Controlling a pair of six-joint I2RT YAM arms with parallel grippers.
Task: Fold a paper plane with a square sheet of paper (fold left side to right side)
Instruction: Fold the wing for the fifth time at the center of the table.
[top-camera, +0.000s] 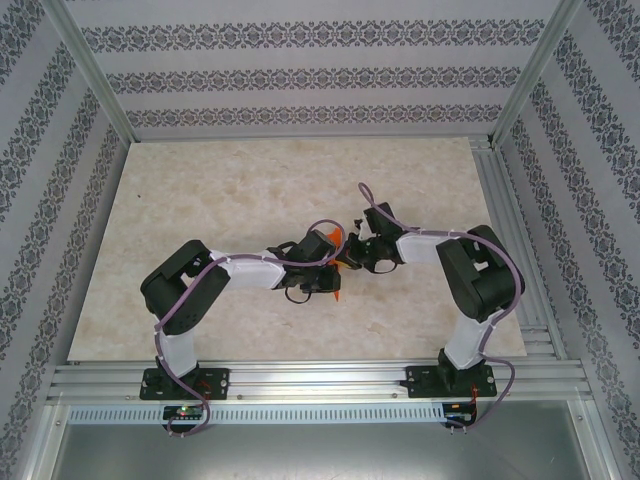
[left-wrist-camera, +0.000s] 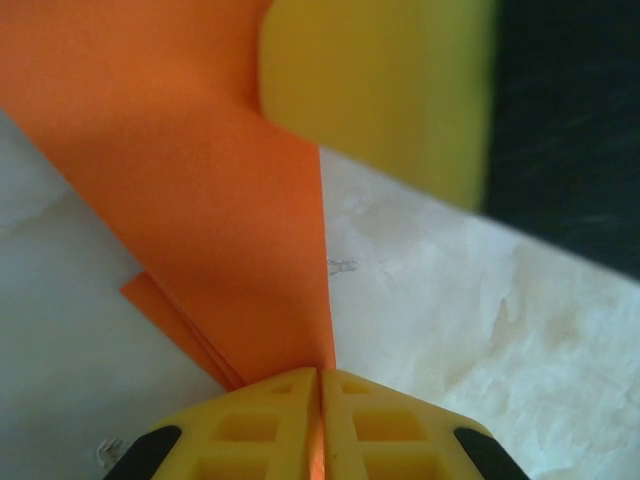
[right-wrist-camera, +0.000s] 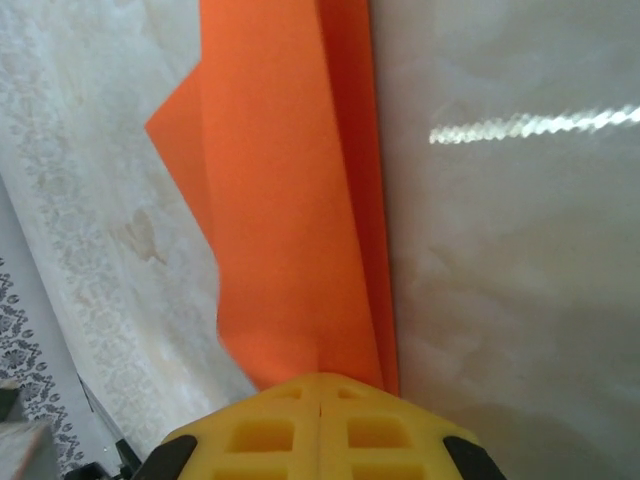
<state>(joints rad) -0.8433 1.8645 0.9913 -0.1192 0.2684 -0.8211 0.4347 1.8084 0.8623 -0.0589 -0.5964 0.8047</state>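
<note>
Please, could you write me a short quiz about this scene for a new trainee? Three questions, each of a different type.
1. True or false: the left gripper is shut on the orange paper plane.
2. The right gripper has fingers of which colour? A) yellow B) blue C) white
3. Fill in: the paper plane is pinched by ___ grippers at once.
Key: 1 true; 2 A; 3 two.
</note>
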